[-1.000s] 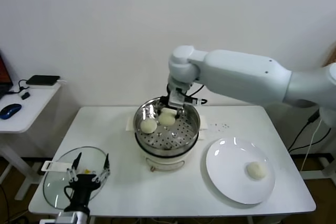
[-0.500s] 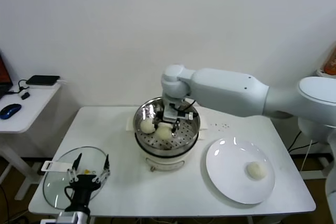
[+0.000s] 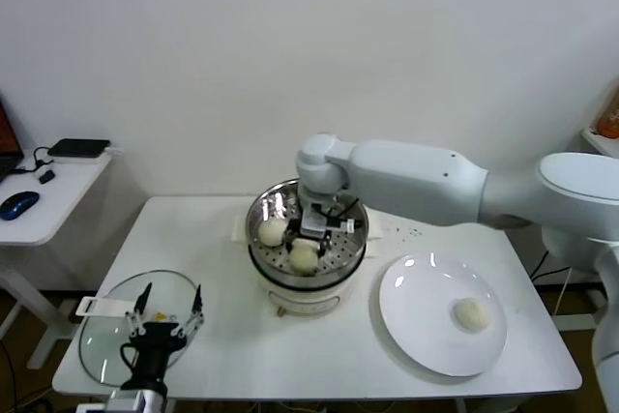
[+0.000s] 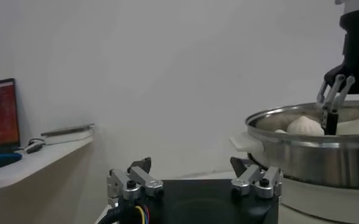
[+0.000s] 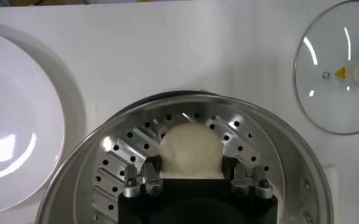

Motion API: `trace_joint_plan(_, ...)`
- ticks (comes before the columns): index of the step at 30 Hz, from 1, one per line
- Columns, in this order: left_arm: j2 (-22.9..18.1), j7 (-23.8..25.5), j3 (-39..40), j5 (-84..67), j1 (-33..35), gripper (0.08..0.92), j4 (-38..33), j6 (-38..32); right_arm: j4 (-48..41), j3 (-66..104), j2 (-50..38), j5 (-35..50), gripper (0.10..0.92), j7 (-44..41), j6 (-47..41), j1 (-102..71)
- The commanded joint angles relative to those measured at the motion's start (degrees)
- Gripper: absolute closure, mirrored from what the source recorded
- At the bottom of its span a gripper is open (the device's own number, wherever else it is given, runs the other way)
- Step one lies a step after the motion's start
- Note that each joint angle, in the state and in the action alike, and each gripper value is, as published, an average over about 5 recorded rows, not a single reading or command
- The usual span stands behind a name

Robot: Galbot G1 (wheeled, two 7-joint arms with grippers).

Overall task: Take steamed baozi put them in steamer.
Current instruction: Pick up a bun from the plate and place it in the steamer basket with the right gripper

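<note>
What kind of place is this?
Likely a lab or office set up as a mock kitchen: a white table holding a steamer and plate, with a side desk carrying a computer mouse.

In the head view the right gripper (image 3: 311, 236) covers the far side of one steamed baozi (image 3: 304, 257) inside the steamer (image 3: 354, 239). In the right wrist view that bun's (image 5: 190, 150) near edge sits behind the black gripper body, and the white plate (image 5: 21, 152) and glass lid (image 5: 341, 73) are cut off by the picture's edges.

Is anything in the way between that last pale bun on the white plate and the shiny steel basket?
Nothing visible: bare tabletop lies between the round off-white bun on the plate and the perforated steel steamer.
</note>
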Motion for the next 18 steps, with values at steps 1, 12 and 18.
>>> trace_joint_plan(1, 0.0, 0.0, -0.3, -0.1, -0.4, 0.177, 0.1, 0.1, -0.8, 0.2, 0.6, -0.2, 0.378, -0.4, 0.1, -1.0)
trace_joint_plan(12, 0.1, 0.0, -0.4, -0.3, -0.8, 0.177, 0.2, 0.2, -1.1, 0.4, 0.8, 0.0, 0.372, -0.7, 0.4, -1.3)
trace_joint_plan(18, 0.1, 0.0, -0.4, -0.3, -0.7, 0.177, 0.2, 0.2, -1.3, 0.7, 1.0, 0.0, 0.34, -0.5, 0.9, -1.6)
